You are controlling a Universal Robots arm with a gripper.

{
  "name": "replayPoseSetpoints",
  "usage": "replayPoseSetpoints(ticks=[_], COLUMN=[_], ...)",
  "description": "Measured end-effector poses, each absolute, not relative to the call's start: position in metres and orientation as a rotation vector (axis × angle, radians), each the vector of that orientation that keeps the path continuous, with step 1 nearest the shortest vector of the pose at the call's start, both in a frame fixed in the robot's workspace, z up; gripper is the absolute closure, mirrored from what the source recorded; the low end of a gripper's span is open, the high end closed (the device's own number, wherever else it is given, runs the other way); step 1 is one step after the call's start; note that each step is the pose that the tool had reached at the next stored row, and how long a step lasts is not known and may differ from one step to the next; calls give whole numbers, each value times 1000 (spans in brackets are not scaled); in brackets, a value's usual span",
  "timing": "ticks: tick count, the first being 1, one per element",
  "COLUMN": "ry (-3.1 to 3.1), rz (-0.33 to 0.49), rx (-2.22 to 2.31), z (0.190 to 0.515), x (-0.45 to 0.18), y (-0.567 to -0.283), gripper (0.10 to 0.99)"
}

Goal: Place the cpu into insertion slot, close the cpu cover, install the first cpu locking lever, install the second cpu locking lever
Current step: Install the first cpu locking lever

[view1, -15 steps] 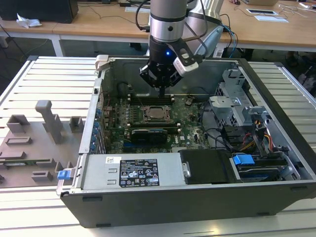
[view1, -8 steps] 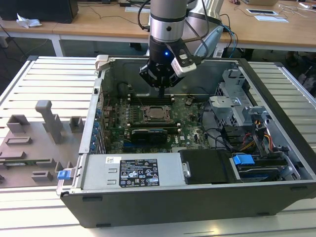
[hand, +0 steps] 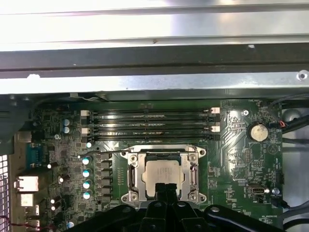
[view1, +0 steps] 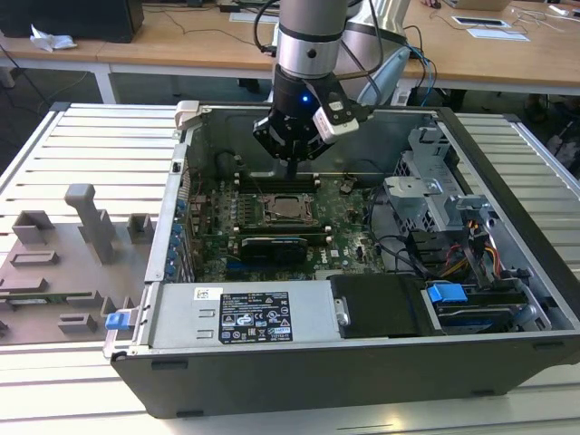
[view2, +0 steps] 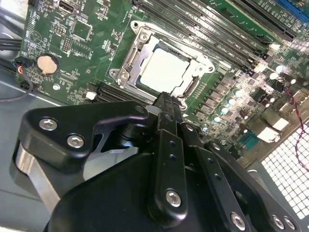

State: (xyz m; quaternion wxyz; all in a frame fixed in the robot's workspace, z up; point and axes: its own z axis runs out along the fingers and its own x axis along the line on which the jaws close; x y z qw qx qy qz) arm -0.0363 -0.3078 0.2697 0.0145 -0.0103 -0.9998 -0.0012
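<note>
Power supply (view1: pixel 245 315): nearest, along the case's front wall.
Cables (view1: pixel 399 246): loose bundle at the exterior view's right of the socket.
cpu (hand: pixel 161 173): seated in the insertion slot (hand: pixel 126 197), with the cpu cover (hand: pixel 194 178) framing it.
gripper (hand: pixel 164 187): fingers pressed together, empty, tips just over the cpu's edge.
Memory slots (hand: pixel 149 123): beyond the socket.
Arm (view1: pixel 310 36): upright, pointing down.

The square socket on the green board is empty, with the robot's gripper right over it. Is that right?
No, the insertion slot is not empty: the cpu sits in it, as the first wrist view shows. The gripper is right over it.
</note>
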Motion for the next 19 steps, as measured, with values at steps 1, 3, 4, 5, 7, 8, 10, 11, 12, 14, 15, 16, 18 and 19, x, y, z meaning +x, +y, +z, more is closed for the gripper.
replayPoseSetpoints(ticks=[1, 3, 4, 5, 7, 8, 10, 11, 12, 14, 15, 16, 18, 19], ry=[-3113, -3114, -3114, -3114, -3114, -3114, -3114, -3114, -3114, -3114, -3114, -3114, -3114, -3114], rz=[-4, -4, -4, -4, -4, -5, -4, -4, -4, -4, -4, -4, -4, -4], rx=[-32, -32, -32, -32, -32, -32, -32, -32, -33, -32, -32, -32, -32, -32], z=[270, 272, 273, 274, 279, 279, 279, 279, 279, 279, 279, 279, 279, 279], x=[-37, -38, -38, -38, -38, -38, -38, -38, -39, -42, -44, -47, -50, -53], y=[-308, -308, -308, -308, -307, -307, -307, -307, -307, -307, -307, -307, -307, -307], gripper=[980, 980, 980, 980, 980, 980, 980, 980, 980, 980, 980, 980, 980, 980])
